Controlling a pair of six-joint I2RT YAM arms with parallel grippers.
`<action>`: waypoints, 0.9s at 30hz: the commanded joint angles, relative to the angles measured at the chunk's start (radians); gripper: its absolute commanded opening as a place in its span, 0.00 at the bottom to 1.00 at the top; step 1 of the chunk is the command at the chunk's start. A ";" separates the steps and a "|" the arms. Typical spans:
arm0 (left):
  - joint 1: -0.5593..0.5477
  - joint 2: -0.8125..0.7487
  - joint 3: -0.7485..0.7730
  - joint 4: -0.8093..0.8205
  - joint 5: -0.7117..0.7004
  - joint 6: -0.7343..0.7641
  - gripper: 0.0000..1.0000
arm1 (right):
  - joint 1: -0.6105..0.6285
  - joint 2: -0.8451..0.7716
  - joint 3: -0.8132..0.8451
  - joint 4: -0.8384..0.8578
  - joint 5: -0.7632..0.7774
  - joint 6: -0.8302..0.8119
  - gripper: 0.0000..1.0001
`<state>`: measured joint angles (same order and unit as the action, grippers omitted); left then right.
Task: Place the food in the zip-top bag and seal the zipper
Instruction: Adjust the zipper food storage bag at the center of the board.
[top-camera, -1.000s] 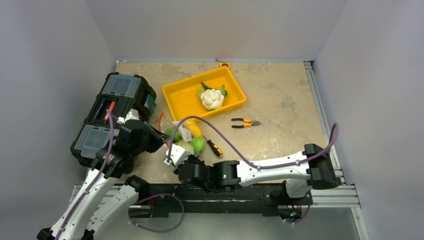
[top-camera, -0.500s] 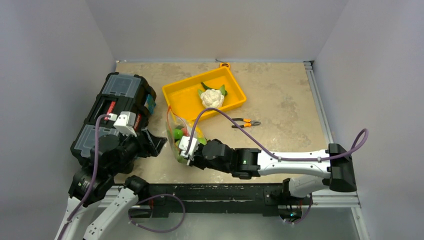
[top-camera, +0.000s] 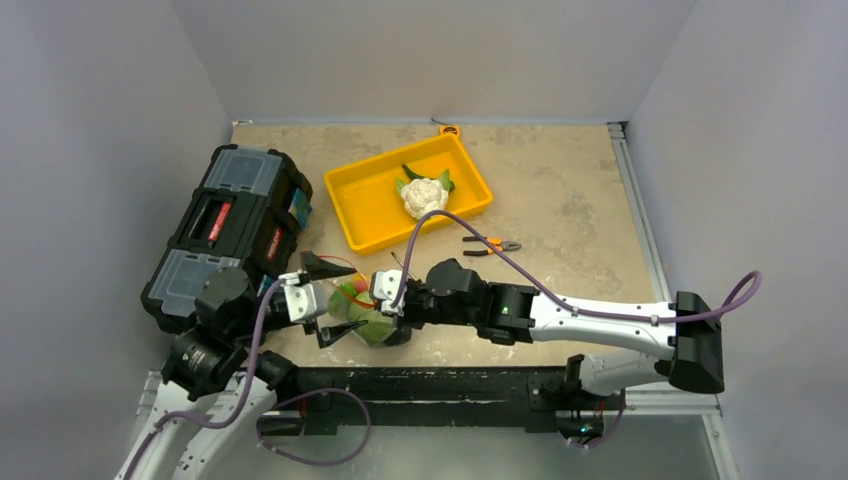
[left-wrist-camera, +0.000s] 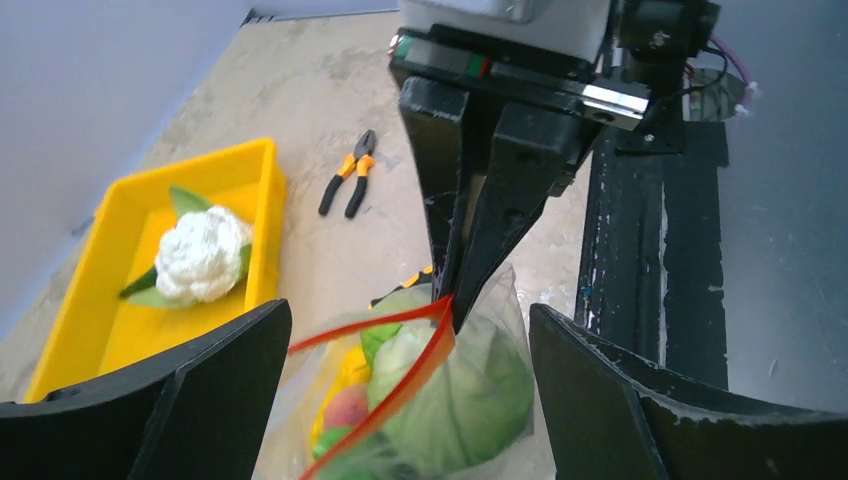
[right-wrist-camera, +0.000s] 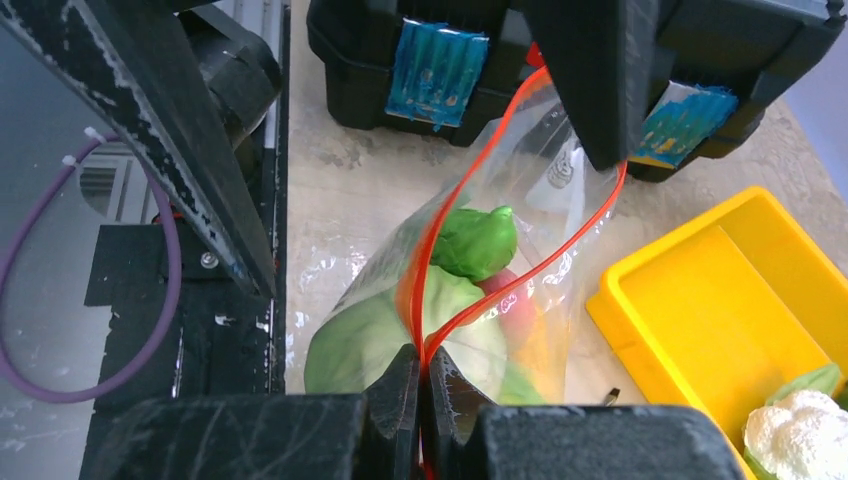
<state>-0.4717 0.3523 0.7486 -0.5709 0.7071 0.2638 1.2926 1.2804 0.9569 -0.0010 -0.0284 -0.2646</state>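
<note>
The zip-top bag (top-camera: 358, 312) stands upright near the table's front edge, between my two grippers. Inside it are a pale green cabbage (left-wrist-camera: 470, 390), a yellow piece (left-wrist-camera: 350, 365), an orange-red fruit (left-wrist-camera: 345, 408) and a darker green piece (right-wrist-camera: 475, 245). My right gripper (right-wrist-camera: 422, 360) is shut on one end of the red-orange zipper (right-wrist-camera: 413, 290), whose two strips part beyond the pinch, so the mouth gapes. My left gripper (left-wrist-camera: 408, 315) is open wide, its fingers (left-wrist-camera: 200, 400) on either side of the bag and not touching it. A white cauliflower (top-camera: 424, 196) lies in the tray.
The yellow tray (top-camera: 365, 205) sits behind the bag at mid table. Orange-handled pliers (top-camera: 490, 245) lie to its right. A black toolbox (top-camera: 225, 225) fills the left side, close to my left arm. A yellow-black screwdriver handle (left-wrist-camera: 415, 280) peeks out behind the bag.
My left gripper has let go, opened wide and swung right to straddle the bag. My right arm still pinches the zipper end in much the same place, and the bag now stands upright.
</note>
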 joint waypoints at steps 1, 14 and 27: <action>-0.032 0.150 0.073 0.009 0.198 0.293 0.90 | -0.017 -0.016 0.018 0.054 -0.109 -0.053 0.00; -0.145 0.365 0.138 -0.229 0.139 0.426 0.84 | -0.031 -0.028 0.055 -0.061 -0.104 -0.086 0.00; -0.152 0.379 0.072 -0.078 0.040 0.352 0.49 | -0.030 0.018 0.244 -0.314 -0.103 -0.033 0.00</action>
<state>-0.6136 0.7074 0.8330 -0.7086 0.7616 0.6247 1.2617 1.2888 1.0916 -0.2924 -0.1230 -0.3309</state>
